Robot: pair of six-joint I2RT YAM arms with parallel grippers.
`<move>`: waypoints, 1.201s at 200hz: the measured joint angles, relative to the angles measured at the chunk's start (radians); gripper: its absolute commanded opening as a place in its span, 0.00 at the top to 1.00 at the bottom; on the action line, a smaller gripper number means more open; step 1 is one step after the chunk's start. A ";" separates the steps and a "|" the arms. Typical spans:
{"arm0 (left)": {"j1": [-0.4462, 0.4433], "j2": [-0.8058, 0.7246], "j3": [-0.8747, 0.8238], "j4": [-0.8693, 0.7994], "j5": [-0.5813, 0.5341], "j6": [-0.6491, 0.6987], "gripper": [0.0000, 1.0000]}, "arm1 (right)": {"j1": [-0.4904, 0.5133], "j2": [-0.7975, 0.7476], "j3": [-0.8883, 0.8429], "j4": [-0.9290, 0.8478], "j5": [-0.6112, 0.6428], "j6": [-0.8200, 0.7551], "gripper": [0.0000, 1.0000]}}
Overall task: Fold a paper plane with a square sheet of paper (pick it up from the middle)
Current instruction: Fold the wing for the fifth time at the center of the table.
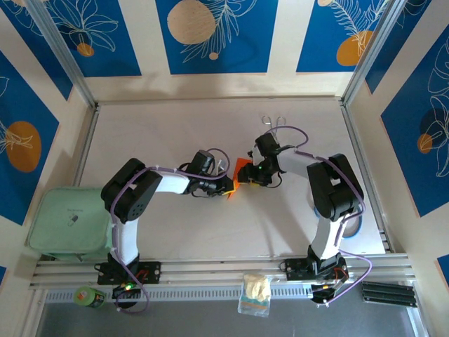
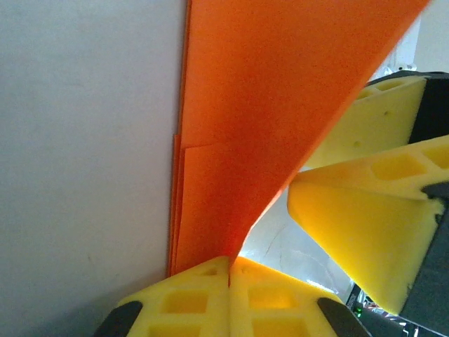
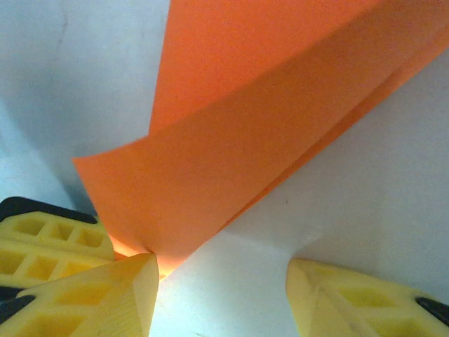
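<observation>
The pale off-white table (image 1: 175,232) carries a folded orange sheet of paper (image 1: 243,168) near its middle. The paper's lower layers lie flat on the surface, and an upper flap rises off it. Beyond the paper, toward the far edge, lies a pair of scissors. Right of the paper and nearer, a blue-rimmed round object (image 1: 356,226) rests, partly hidden.
</observation>
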 measured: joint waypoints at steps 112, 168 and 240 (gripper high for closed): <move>0.001 0.000 -0.006 0.006 0.000 -0.002 0.83 | 0.027 0.091 0.148 -0.176 0.079 0.105 0.47; 0.002 -0.013 -0.013 0.000 -0.006 0.001 0.81 | 0.027 0.114 0.182 -0.215 0.082 0.127 0.47; 0.003 -0.070 -0.018 -0.061 -0.047 0.055 0.76 | 0.029 0.142 0.225 -0.264 0.089 0.138 0.47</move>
